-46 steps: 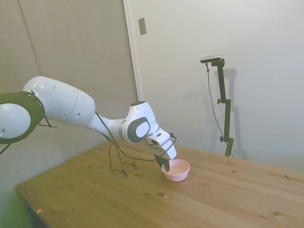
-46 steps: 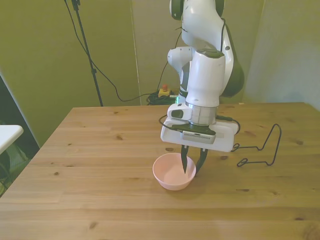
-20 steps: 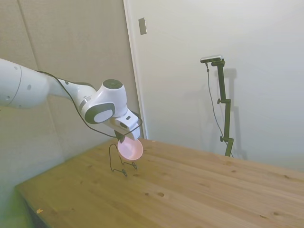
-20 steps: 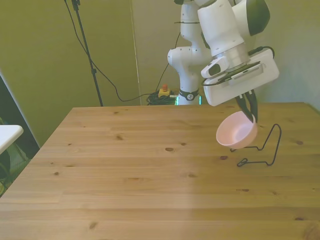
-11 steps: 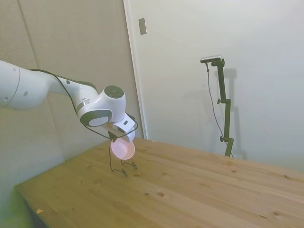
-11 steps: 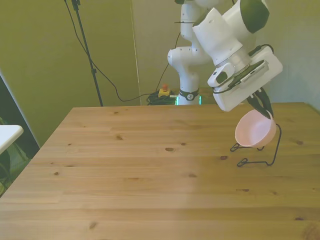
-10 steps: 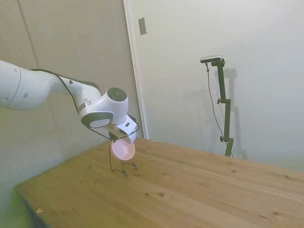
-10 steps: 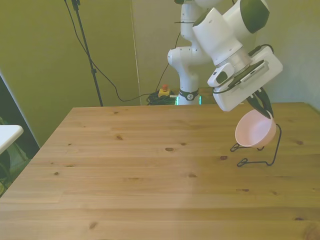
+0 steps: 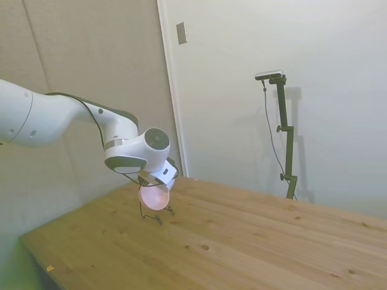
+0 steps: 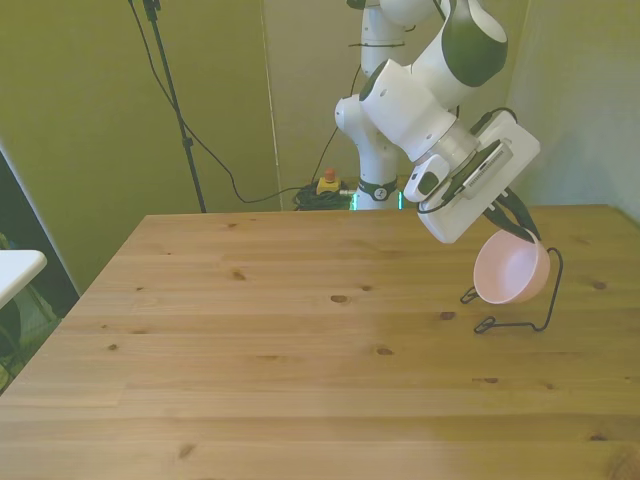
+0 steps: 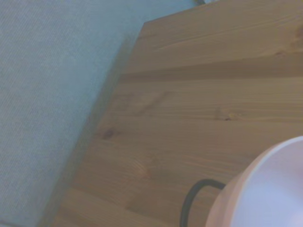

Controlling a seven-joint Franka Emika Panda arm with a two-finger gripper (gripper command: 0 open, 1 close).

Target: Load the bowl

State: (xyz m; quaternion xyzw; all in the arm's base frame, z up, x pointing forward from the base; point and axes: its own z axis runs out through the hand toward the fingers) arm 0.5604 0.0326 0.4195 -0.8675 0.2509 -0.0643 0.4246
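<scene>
One pale pink bowl (image 10: 511, 271) hangs tilted in the air at the front view's right, pinched by its upper rim in the gripper (image 10: 514, 222) of the white arm (image 10: 425, 105), whose dark fingers are pressed together on the thin plastic edge. Directly behind and below the bowl stands the thin black wire rack (image 10: 533, 300), its upright loop rising just beside the bowl's right flank and its feet resting on the wooden table (image 10: 250, 340). Seen from the side, the bowl (image 9: 154, 197) hangs on edge under the wrist, its hollow turned toward that camera, above the rack (image 9: 156, 213) near the table's far left corner; whether plastic already touches wire cannot be told from either angle. The wrist camera catches a blurred curve of the bowl (image 11: 265, 194) with a short bend of dark wire (image 11: 193, 203) beside it, and bare boards around. Judged from this, the carrying part of the job looks done: the bowl is off the table, turned on its side and brought to the rack. What appears left is the lowering into the wire cradle, the release, and the arm's retreat. The chief risk, by the look of it, is a shallow, smooth bowl slipping or rolling off so slight a frame once let go.
</scene>
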